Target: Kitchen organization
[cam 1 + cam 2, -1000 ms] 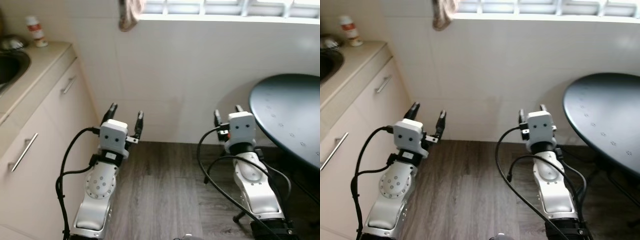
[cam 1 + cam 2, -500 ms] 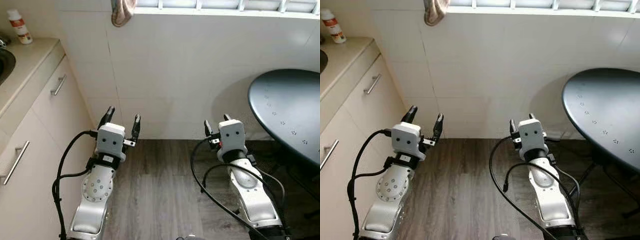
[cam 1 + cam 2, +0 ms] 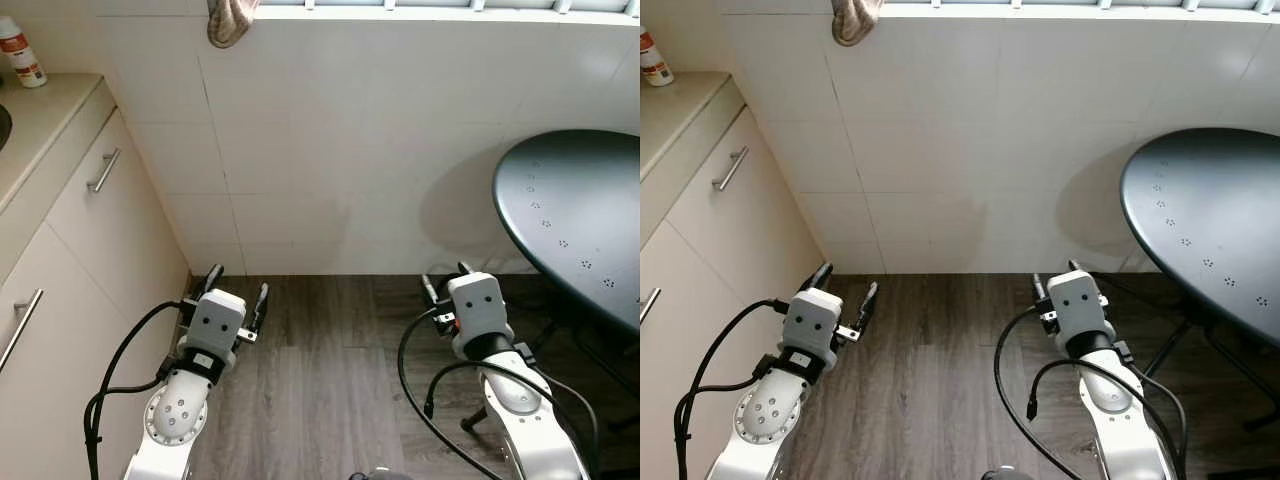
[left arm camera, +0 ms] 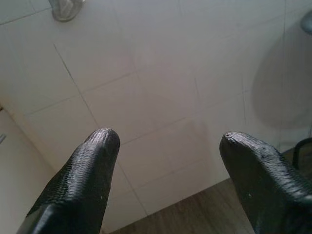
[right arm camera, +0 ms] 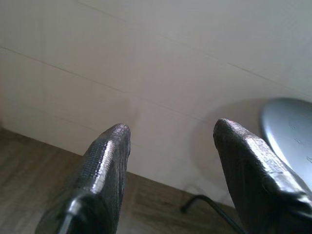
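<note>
Currently facing white tiled wall [image 3: 350, 150]; round black metal table [image 3: 580, 220] at 3 o'clock, cream cabinet [image 3: 70, 260] at 9. Left gripper [image 3: 234, 290] and right gripper [image 3: 446, 280] both spread, empty. Small white bottle [image 3: 20, 52] at 10 on counter: probably light, slick plastic; grip mid-body.

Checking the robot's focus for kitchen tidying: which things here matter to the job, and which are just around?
Job:
bottle on the counter
cabinet
left pincer, open, holding nothing
right pincer, open, holding nothing

Just around:
table
cloth at the window
floor
</note>
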Robot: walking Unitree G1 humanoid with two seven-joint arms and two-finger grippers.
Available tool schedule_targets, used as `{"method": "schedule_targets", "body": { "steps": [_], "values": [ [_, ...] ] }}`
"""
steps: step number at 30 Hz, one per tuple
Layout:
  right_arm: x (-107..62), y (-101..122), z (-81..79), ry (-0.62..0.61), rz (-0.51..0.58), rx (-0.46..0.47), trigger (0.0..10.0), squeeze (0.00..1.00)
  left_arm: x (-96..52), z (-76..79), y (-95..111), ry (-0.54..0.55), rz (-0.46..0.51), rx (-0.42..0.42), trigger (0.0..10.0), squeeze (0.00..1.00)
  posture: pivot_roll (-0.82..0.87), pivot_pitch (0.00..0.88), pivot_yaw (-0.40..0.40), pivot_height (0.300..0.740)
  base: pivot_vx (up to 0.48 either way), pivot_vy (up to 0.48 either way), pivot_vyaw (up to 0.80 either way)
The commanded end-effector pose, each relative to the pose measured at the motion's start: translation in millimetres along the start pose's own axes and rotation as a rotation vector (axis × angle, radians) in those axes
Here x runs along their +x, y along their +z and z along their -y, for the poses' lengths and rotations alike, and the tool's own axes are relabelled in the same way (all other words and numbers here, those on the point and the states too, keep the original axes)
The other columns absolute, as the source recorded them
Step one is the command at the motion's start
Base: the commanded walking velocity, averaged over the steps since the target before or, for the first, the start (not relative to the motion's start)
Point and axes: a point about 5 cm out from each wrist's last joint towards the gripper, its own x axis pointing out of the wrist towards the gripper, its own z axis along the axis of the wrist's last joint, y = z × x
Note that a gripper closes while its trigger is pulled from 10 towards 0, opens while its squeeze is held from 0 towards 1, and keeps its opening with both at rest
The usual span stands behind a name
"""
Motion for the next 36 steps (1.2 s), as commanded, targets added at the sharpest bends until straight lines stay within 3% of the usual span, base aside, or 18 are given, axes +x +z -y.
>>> {"method": "schedule_targets", "body": {
  "steps": [1,17,36],
  "values": [
    [-0.1,2.9,-4.1,0.028,0.025,-0.011,10.0,0.0,-0.1,1.9,0.4,-0.017,-0.007,0.013,10.0,0.0,0.0,0.034,-0.006,0.74,0.0,0.0,0.0],
    [-0.2,9.1,-10.6,0.075,0.064,0.02,10.0,0.0,2.6,2.9,1.5,-0.007,-0.018,0.005,10.0,0.0,0.01,0.054,-0.003,0.74,0.0,0.0,0.0],
    [-1.2,6.1,-6.9,0.058,0.047,0.031,10.0,0.0,1.3,2.2,-0.2,0.008,-0.04,-0.015,10.0,0.0,0.01,0.064,-0.007,0.74,0.0,0.0,0.0]
  ]
}}
